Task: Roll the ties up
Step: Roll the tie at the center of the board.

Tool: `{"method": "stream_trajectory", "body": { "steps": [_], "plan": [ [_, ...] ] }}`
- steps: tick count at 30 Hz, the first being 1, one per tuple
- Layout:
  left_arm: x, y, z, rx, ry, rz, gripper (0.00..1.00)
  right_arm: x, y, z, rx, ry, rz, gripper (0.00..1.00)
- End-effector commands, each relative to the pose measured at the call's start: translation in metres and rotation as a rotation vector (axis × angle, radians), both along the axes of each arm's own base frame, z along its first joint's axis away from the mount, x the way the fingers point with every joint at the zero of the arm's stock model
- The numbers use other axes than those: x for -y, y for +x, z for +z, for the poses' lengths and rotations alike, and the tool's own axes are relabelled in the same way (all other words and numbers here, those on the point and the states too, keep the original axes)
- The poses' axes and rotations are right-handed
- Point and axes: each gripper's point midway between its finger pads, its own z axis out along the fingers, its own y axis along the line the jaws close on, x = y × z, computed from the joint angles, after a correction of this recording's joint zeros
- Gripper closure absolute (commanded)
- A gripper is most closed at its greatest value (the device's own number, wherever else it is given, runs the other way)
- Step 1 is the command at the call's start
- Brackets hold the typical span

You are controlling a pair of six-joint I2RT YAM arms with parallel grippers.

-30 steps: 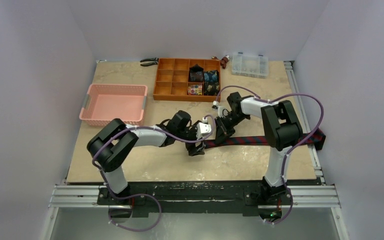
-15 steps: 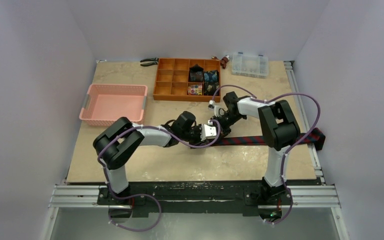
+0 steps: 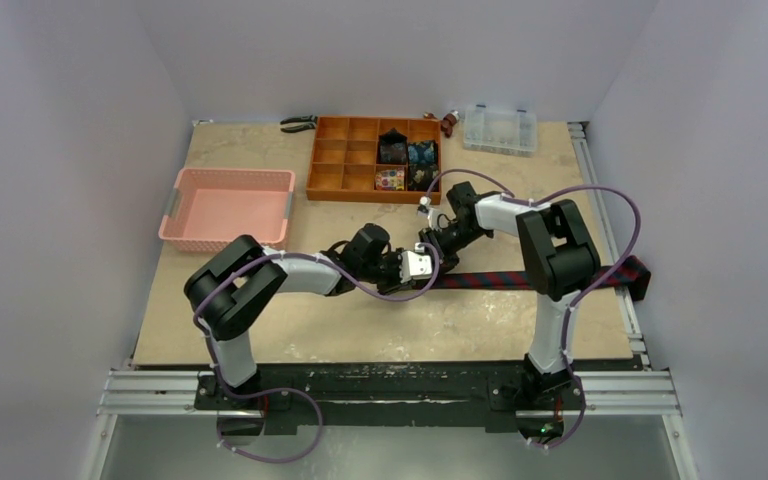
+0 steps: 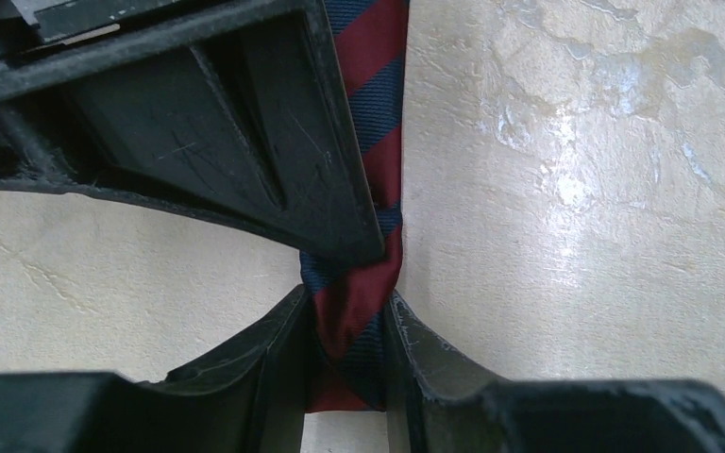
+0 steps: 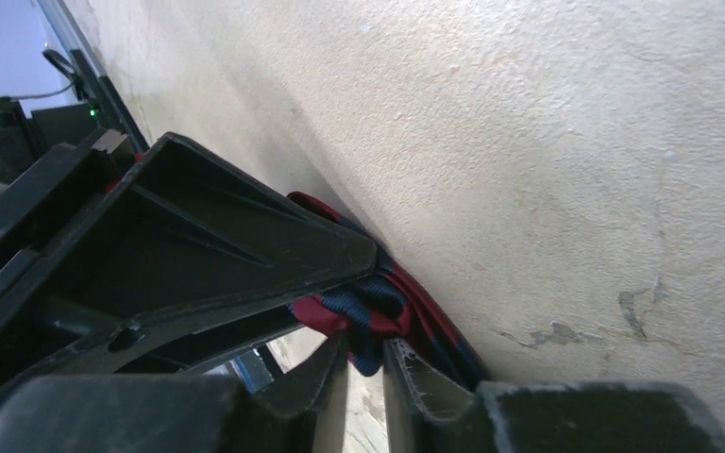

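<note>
The table (image 3: 410, 335) is a beige slab with pale marbled veining. It is glossy enough to catch white glare in the left wrist view, and shows a few grey chips in the right wrist view. Plain white walls (image 3: 390, 50) close it in at the left, the back and the right. Aluminium rails (image 3: 160, 392) run along the near edge (another set lines the right edge).

At the left sits a pink basket (image 3: 230, 175). At the back an orange divided tray (image 3: 335, 130) holds rolled bundles (image 3: 405, 160) in its right-hand compartments, with pliers (image 3: 300, 123) just left of it and a clear lidded box (image 3: 500, 128) to its right. Any lettering on the box or the arms is too small to read.

The striped tie (image 3: 490, 280), navy with red diagonals, lies flat across the table from the middle out to the right edge, where its far end reaches the rail. Both grippers meet at its near end. The left gripper (image 4: 345, 300) is closed on that end, with the fabric squeezed between its two fingers. The right gripper (image 5: 366, 347) has its jaws a little apart, with a bunched fold of the tie at their tips; whether they pinch it cannot be told.
</note>
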Motion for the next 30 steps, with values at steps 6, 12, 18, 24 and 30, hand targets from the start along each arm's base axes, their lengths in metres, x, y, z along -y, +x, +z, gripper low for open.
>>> {"method": "stream_trajectory", "body": {
  "steps": [6, 12, 18, 24, 30],
  "plan": [
    [-0.027, -0.012, -0.02, -0.092, 0.075, 0.035, 0.51, 0.016, 0.019, -0.019, 0.063, -0.148, -0.015, 1.0],
    [-0.032, -0.017, -0.019, -0.082, 0.064, 0.003, 0.46, 0.026, 0.02, -0.03, 0.077, -0.22, -0.016, 1.0],
    [-0.031, -0.016, -0.025, -0.089, 0.081, -0.007, 0.69, 0.028, 0.023, -0.026, 0.099, -0.228, -0.02, 1.0],
    [-0.029, -0.017, -0.011, -0.113, 0.032, 0.014, 0.48, 0.031, 0.02, -0.027, 0.108, -0.245, -0.019, 1.0],
    [-0.037, -0.02, -0.014, -0.143, 0.029, 0.06, 0.44, 0.031, 0.016, -0.037, 0.094, -0.252, -0.009, 1.0]
  ]
}}
